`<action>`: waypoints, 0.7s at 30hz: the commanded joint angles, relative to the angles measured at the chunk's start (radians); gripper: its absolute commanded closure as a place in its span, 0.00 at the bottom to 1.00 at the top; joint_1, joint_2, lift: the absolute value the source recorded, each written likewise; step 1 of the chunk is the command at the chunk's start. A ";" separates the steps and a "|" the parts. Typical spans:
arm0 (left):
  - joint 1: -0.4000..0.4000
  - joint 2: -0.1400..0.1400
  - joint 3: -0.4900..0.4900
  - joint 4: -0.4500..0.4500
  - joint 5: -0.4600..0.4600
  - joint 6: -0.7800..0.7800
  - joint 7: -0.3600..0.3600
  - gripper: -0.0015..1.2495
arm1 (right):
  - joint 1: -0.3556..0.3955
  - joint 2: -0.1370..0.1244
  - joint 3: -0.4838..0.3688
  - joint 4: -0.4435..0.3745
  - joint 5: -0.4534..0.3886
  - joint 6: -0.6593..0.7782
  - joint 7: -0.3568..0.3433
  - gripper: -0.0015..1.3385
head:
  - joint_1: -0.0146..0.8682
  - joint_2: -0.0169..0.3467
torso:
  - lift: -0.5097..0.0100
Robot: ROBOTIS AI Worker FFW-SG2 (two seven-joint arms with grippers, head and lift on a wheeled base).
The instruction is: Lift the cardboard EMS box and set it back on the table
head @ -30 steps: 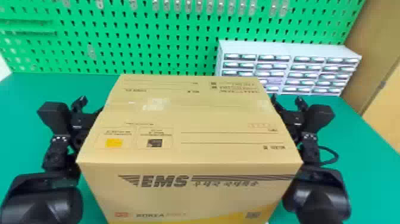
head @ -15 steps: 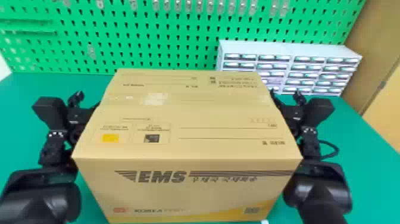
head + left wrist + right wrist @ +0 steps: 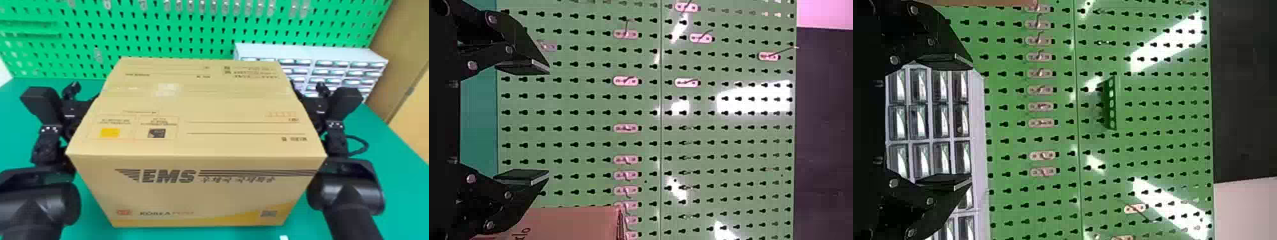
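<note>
Head view: cardboard EMS box [image 3: 198, 153] at centre frame, long axis running left to right.

The box stands upright, its printed long side facing the camera and its lettering the right way up; the print on the top face reads inverted. A strip of clear tape [image 3: 167, 89] crosses the top, parallel to the long axis, and a yellow square [image 3: 110, 132] marks its left part. The left gripper [image 3: 75, 110] lies against the box's left end, the right gripper [image 3: 314, 108] against its right end; the contact itself is hidden. In the wrist views, both the left gripper [image 3: 549, 120] and the right gripper [image 3: 972, 123] have their fingers spread wide, with the box just outside the pair.

At upper right, behind the box, is a pale drawer unit [image 3: 306, 51], partly covered by the box and the right gripper. A black cable [image 3: 367, 145] loops out at the right. Part of a small white object [image 3: 283, 237] appears at the bottom edge.

Green table [image 3: 392, 166] extends on both sides and below the box's lower edge; whether the two touch cannot be told. A green pegboard [image 3: 204, 35] spans the top of the frame, bearing a row of clips [image 3: 191, 6]. Brown panelling [image 3: 399, 28] closes the upper right.
</note>
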 commanded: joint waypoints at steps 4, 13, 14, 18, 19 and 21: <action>-0.003 0.001 0.007 -0.015 0.000 0.004 0.002 0.40 | 0.000 0.007 -0.005 -0.014 0.013 0.004 0.000 0.34 | 0.78 0.00 | 0.80; -0.003 0.001 0.009 -0.016 0.000 0.004 0.002 0.40 | 0.000 0.009 -0.006 -0.016 0.018 0.004 0.000 0.34 | 0.78 0.00 | 0.80; -0.003 0.001 0.009 -0.016 0.000 0.004 0.002 0.40 | 0.000 0.010 -0.006 -0.016 0.019 0.004 0.000 0.34 | 0.78 0.00 | 0.80; -0.003 0.000 0.009 -0.016 0.000 0.004 0.002 0.40 | 0.000 0.013 -0.011 -0.016 0.025 0.004 0.000 0.34 | 0.78 0.00 | 0.80; -0.003 0.001 0.009 -0.016 0.000 0.004 0.002 0.40 | 0.000 0.013 -0.011 -0.016 0.027 0.004 0.000 0.34 | 0.78 0.00 | 0.80; -0.003 0.001 0.009 -0.016 0.000 0.004 0.002 0.40 | 0.000 0.015 -0.013 -0.016 0.027 0.004 0.003 0.34 | 0.78 0.00 | 0.80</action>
